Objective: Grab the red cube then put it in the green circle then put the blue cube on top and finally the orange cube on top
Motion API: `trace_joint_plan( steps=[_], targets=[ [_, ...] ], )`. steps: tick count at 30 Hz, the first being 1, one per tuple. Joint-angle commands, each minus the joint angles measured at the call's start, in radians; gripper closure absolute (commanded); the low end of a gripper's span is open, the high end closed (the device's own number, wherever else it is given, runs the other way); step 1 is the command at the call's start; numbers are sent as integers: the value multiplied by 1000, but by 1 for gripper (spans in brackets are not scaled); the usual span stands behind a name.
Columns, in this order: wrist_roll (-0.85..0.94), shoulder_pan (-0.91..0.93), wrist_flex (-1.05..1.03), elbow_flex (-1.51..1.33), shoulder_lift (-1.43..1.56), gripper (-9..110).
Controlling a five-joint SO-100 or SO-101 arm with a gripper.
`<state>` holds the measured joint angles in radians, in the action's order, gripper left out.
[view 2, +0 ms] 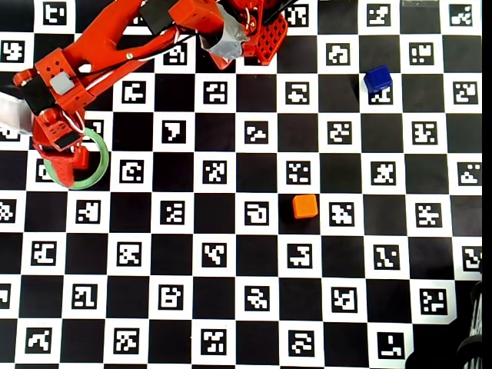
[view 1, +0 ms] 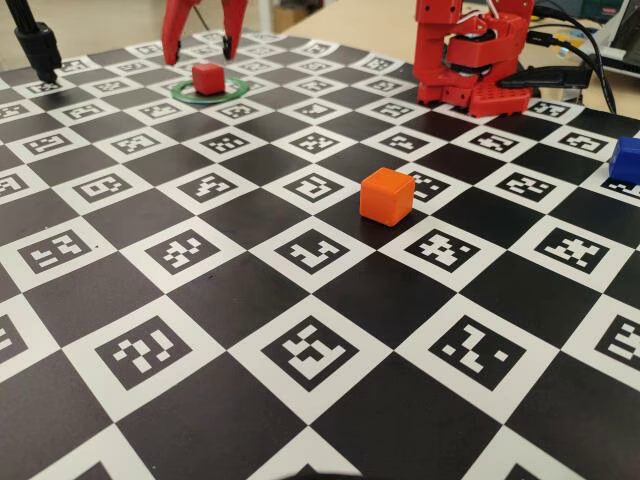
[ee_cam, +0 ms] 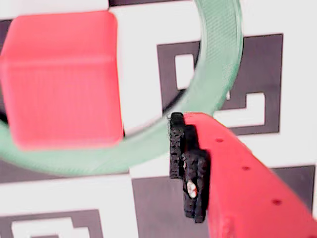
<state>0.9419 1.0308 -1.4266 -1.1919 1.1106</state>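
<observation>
Red cube (view 1: 208,78) already sitting inside the green circle (view 1: 180,93), upper left of the fixed view. Gripper (view 1: 205,42) spread open above it, holding nothing. Still to stack: blue cube (view 2: 377,79) upper right in the overhead view, orange cube (view 2: 305,206) mid-board. Count: three cubes, one ring.
</observation>
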Motion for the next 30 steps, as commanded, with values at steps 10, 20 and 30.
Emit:
trace_joint_plan(
  steps=[10,20,30],
  targets=[
    [-21,3,-227,95,356,57],
    [-175,-74,-347,46,554,58],
    [-436,-256,-367,-74,690,59]
  ],
)
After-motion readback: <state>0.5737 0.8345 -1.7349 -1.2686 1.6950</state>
